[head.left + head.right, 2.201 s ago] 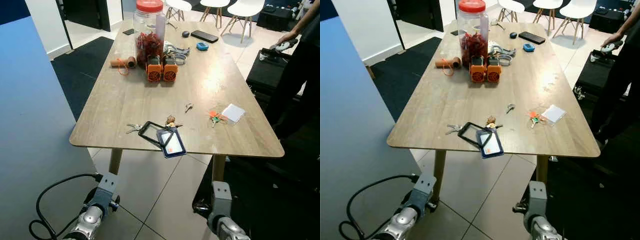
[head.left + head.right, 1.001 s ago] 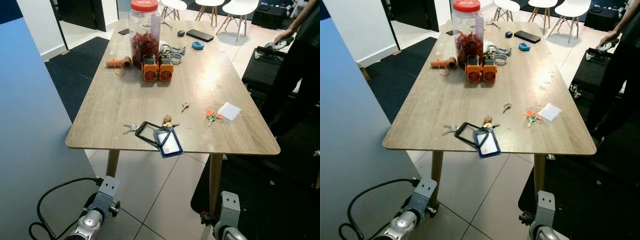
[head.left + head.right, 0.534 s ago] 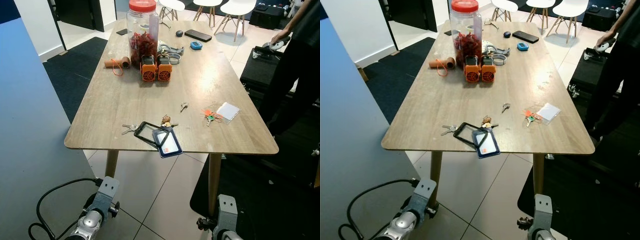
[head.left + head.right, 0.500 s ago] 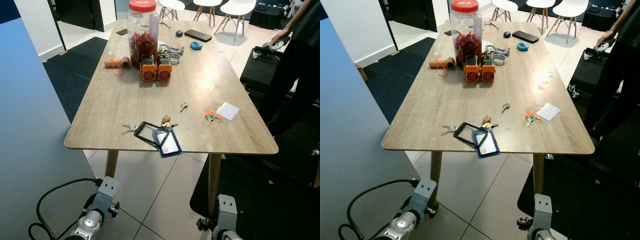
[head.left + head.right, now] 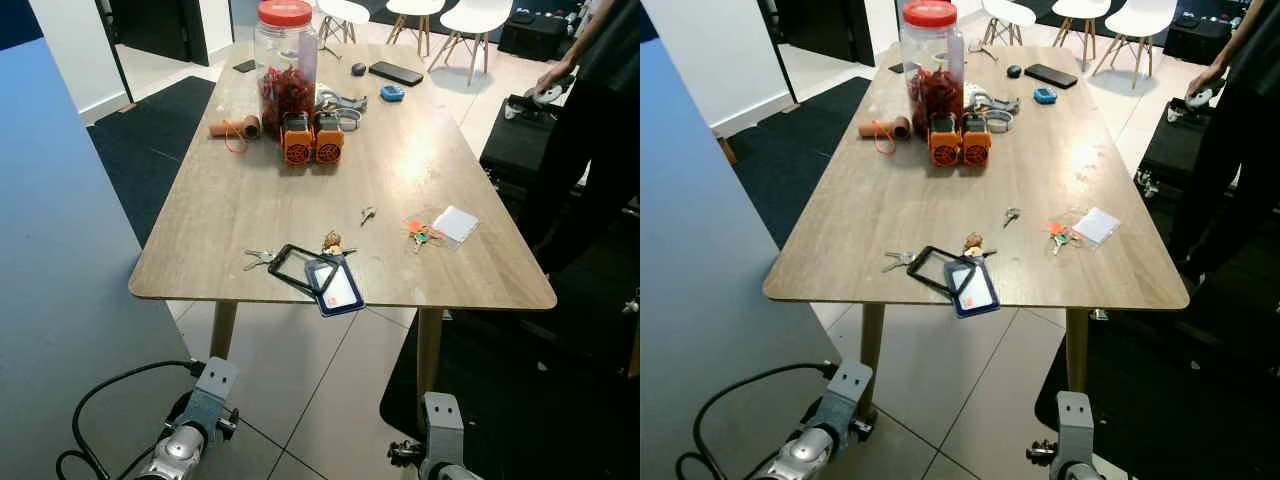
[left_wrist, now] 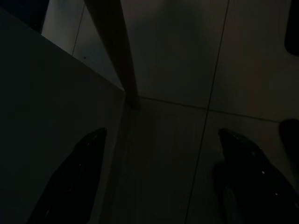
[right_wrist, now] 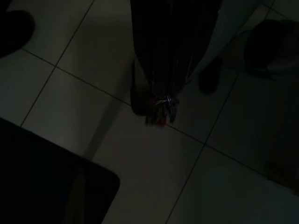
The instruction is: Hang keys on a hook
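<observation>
Below the table (image 5: 250, 200), my right gripper (image 7: 161, 109) clamps keys (image 7: 162, 103); left gripper (image 6: 159, 182) hangs with fingers apart

A red-lidded jar (image 5: 286, 62) and two orange devices (image 5: 310, 138) stand on a wooden table (image 5: 230, 195).

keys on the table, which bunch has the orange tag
The keys nearest the right edge, lying against the white card. The silver keys, the single key and the bunch by the lanyard have no orange tag.
</observation>
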### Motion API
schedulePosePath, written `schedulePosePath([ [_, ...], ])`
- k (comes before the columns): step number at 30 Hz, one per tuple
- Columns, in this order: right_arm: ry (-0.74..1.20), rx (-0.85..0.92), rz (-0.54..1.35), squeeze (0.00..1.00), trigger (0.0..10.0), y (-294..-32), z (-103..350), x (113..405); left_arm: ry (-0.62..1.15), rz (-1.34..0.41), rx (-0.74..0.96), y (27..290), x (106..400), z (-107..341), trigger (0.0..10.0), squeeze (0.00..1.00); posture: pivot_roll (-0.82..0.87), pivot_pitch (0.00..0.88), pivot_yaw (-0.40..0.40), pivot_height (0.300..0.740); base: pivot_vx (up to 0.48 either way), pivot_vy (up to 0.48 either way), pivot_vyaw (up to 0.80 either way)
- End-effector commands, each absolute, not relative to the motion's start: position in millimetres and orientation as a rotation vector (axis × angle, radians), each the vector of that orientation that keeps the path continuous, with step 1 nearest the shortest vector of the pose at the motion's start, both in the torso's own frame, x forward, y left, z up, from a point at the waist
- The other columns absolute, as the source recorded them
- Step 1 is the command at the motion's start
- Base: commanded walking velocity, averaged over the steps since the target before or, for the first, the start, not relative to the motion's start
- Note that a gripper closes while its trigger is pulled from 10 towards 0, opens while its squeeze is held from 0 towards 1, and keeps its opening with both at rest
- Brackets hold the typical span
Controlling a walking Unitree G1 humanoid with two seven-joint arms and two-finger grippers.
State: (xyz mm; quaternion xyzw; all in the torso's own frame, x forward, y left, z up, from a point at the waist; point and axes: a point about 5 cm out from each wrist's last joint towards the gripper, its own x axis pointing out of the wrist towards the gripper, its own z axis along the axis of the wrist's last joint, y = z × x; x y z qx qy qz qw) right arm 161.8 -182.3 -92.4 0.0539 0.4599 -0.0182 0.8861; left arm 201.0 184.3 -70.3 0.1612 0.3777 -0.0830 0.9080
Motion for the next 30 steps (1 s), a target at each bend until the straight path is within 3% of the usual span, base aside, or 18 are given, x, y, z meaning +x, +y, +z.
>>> schedulePosePath([
  [1,0.964,0.110,-0.043,0.00,10.0,-183.0,-92.9,160.8,0.774,-0.162,0.329,184.6,203.1,-69.2,10.0,0.00,0.09,0.000,-0.057,0.740,0.000,0.000,0.00],
  [10,0.909,0.100,-0.005,0.00,10.0,-175.7,-84.9,180.0,0.744,-0.196,0.353,185.3,215.5,-61.9,10.0,0.00,0.09,0.000,-0.046,0.740,0.000,0.000,0.23],
  [30,0.919,0.058,0.026,0.00,10.0,-181.4,-86.0,175.7,0.723,-0.183,0.314,176.6,211.9,-64.0,10.0,0.00,0.08,0.000,-0.052,0.740,0.000,0.000,0.79],
])
